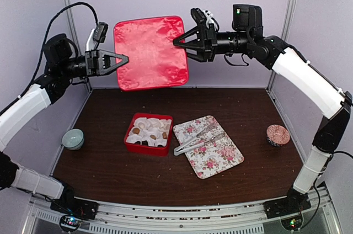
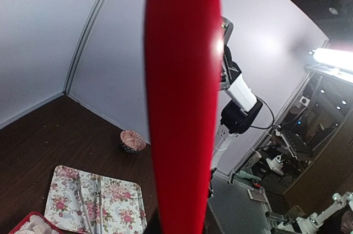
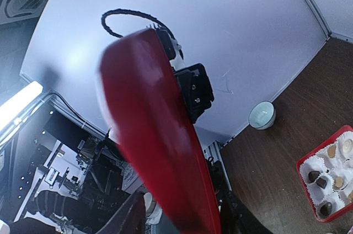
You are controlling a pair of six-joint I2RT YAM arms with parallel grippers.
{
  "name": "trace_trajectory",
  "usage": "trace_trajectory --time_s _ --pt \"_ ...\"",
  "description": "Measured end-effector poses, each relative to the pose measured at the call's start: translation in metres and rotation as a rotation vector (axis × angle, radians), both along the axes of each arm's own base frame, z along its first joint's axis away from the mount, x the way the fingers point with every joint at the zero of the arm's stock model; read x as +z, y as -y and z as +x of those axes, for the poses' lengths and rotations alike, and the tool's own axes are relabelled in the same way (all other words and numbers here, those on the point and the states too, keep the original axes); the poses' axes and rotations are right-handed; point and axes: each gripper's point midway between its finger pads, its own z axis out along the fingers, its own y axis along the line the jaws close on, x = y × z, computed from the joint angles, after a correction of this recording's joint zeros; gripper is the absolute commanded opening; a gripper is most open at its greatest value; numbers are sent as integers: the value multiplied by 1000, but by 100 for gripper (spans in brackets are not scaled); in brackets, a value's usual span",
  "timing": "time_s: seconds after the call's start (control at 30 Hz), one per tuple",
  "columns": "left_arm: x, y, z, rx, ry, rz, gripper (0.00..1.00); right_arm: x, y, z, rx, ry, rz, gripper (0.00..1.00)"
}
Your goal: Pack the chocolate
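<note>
A red lid (image 1: 150, 52) hangs upright in the air between both arms, edge-on in the left wrist view (image 2: 182, 107) and in the right wrist view (image 3: 154, 134). My left gripper (image 1: 126, 58) is shut on its left edge. My right gripper (image 1: 177, 41) straddles its right edge with the jaws apart, and a gap shows beside one finger (image 3: 135, 212). Below on the table stands the red box (image 1: 131, 140) lined with white paper cups. The chocolate (image 1: 136, 131), small dark and tan lumps, lies in those cups (image 3: 313, 176).
A floral tray (image 1: 220, 159) lies right of the box with metal tongs (image 1: 196, 140) on it. A pale green bowl (image 1: 72, 138) stands at the left edge, and a pink patterned bowl (image 1: 278, 134) at the right. Grey walls close in the back and sides.
</note>
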Motion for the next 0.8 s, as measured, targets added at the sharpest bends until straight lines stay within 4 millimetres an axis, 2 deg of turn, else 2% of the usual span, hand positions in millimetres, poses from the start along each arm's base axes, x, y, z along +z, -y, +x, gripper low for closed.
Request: trace_trajectory --time_s 0.27,0.43,0.57,0.67,0.7,0.73,0.8 --pt "-12 -6 -6 27 26 83 0 -25 -7 2 4 -27 -61 27" --pt "-22 -13 0 61 -12 99 2 -34 -11 8 -5 -48 -58 17" --pt "-40 -24 11 117 -106 119 9 -48 -19 16 -12 -68 -41 10" --pt "-52 -29 15 142 -167 134 21 -62 -26 24 -20 -116 -25 7" --pt "-55 -30 16 153 -181 138 30 -66 -28 27 -22 -136 -17 6" --pt "-58 -31 17 165 -192 142 43 -70 -31 29 -23 -159 -7 5" --pt "-66 -37 26 219 -199 153 59 -77 -37 36 -30 -228 13 3"
